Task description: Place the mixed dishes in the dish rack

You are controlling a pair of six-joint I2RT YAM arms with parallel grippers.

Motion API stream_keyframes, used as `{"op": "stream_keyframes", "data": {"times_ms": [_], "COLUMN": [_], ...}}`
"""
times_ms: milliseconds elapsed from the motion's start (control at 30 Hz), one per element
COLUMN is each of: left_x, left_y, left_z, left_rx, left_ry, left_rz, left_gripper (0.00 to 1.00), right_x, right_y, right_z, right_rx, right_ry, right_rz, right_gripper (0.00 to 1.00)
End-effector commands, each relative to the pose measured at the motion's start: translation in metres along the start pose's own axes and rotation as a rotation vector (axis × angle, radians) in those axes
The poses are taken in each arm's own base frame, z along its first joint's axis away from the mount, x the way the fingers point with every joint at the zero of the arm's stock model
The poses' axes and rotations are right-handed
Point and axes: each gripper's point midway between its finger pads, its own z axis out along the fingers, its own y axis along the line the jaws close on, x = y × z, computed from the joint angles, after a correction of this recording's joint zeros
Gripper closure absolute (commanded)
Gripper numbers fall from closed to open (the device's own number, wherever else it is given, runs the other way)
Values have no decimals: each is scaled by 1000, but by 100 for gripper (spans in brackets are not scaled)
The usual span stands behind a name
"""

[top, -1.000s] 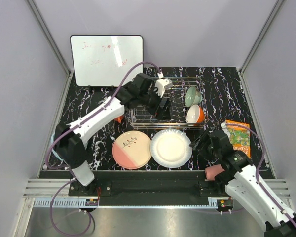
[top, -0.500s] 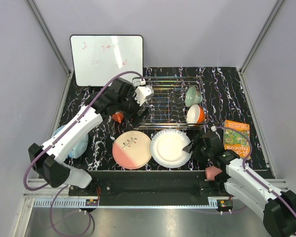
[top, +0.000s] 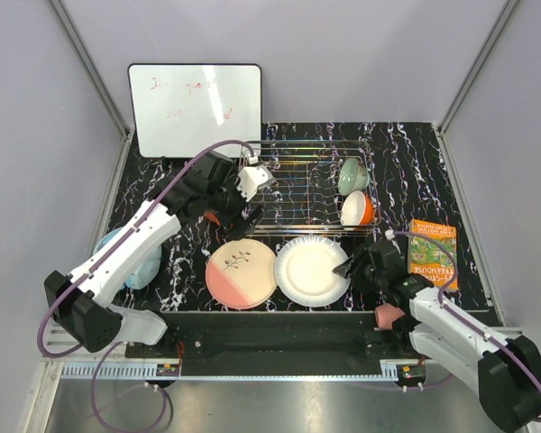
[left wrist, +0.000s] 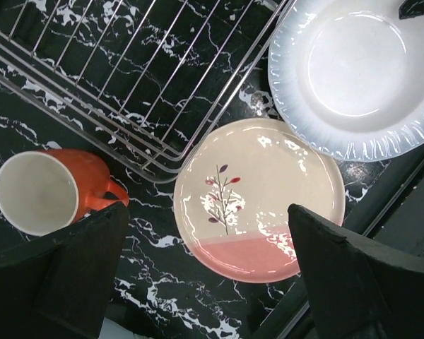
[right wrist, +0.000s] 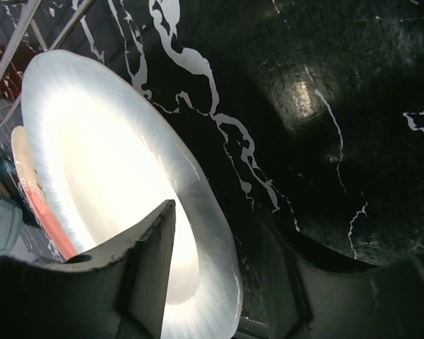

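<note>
**Right tool astride the rim of the white plate**

Nearest the arm bases, a small pink cup (top: 389, 316) is sitting at the near edge of the black, white-veined bench (top: 406, 162), partly hidden by the right arm. Just beyond it, the right tool (top: 350, 268) is straddling the right edge of the glossy white fluted-rim plate (right wrist: 106, 176). One finger (right wrist: 152, 268) is reaching over the well and the other is sitting outside the rim. Whether the pads are already biting cannot be told.

The plate is lying flat on the bench, just in front of the rack. It is looking like pressed paper: light, thin and easy to bend. The ribbed rim is probably the only hold, and it is likely calling for a deep, gentle pinch.

Just beside it on the left, the round pink-and-cream plate with twig drawing (left wrist: 258, 198) is lying flat too. Past that, a shiny orange mug (left wrist: 49, 191) with a loop handle is resting by the rack's corner. The left tool (left wrist: 208, 212) is hovering above both, spread wide and holding nothing.

Farthest, the silver wire-grid dish rack (top: 298, 180) is carrying a mint-green bowl (top: 352, 174) and a white bowl (top: 354, 209) with an orange outside.
</note>
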Motion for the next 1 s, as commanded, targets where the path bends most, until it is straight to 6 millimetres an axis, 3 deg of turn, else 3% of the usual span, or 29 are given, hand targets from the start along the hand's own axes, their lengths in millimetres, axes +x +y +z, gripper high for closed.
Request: {"op": "stream_keyframes", "data": {"times_ms": [0,133,233,367,433,467,567,733,967], "left_x": [5,23,27,37,41,43,41,44,47], "left_y": [8,20,22,25,30,31,33,46,53], "left_z": [-17,-22,-31,-37,-40,-40,-45,-49,-39], "left_rx": [-74,-162,-197,-232,-265,-271,-290,-370,-398], "left_ry": [-31,10,0,15,34,39,27,51,93], "left_rz": [31,40,45,54,57,56,51,5,-52], "left_gripper": [1,1,1,1,1,1,1,1,1], "right_x": [7,6,6,7,6,7,6,-7,-3], "right_y": [-22,-23,-23,-23,-22,-22,-18,-10,23], "right_z": [2,2,2,-1,-2,-3,-7,-33,-65], "right_rx": [117,127,131,127,131,135,128,136,2], "right_ry": [35,29,25,23,26,29,30,-22,8], "right_rz": [34,41,36,32,34,34,23,-43,-127], "right_gripper": [46,47,54,76,81,89,100,100,100]}}
